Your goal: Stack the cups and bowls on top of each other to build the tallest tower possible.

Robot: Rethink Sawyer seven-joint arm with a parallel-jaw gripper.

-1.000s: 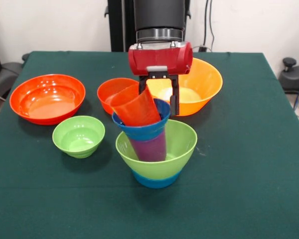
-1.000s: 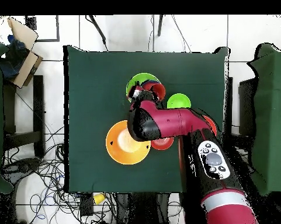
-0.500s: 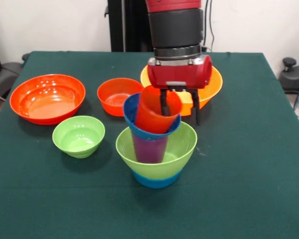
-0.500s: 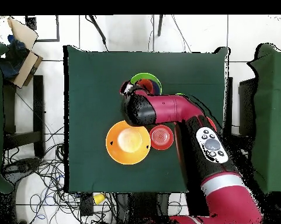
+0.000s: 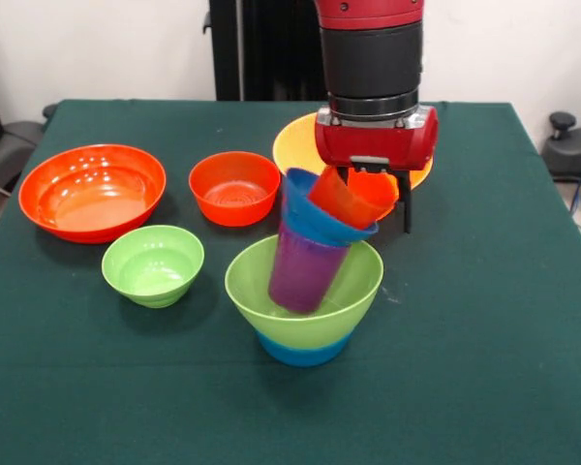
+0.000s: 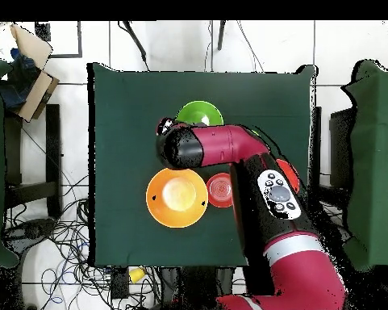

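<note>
The tower's base is a light green bowl [image 5: 339, 291] nested on a light blue bowl [image 5: 300, 351]. A purple cup [image 5: 305, 271] leans to the right inside it. A dark blue bowl [image 5: 315, 215] sits tilted on the purple cup. An orange-red cup [image 5: 349, 197] lies tipped to the right in the dark blue bowl. My gripper [image 5: 380, 199] hangs right over that cup's mouth. One finger [image 5: 407, 208] stands outside the cup, wide of the wrist's centre. The other is inside the cup. In the overhead view the arm [image 6: 221, 149] covers most of the tower; only the green bowl [image 6: 198, 111] shows.
A large red-orange bowl [image 5: 92, 191] sits at the left, with a small light green bowl [image 5: 153, 263] in front of it. A medium red-orange bowl [image 5: 234, 187] is behind the tower. A yellow-orange bowl [image 5: 300, 145] lies behind the gripper.
My gripper has moved to the right in the front view. The orange-red cup, dark blue bowl and purple cup went with it and now lean right.
</note>
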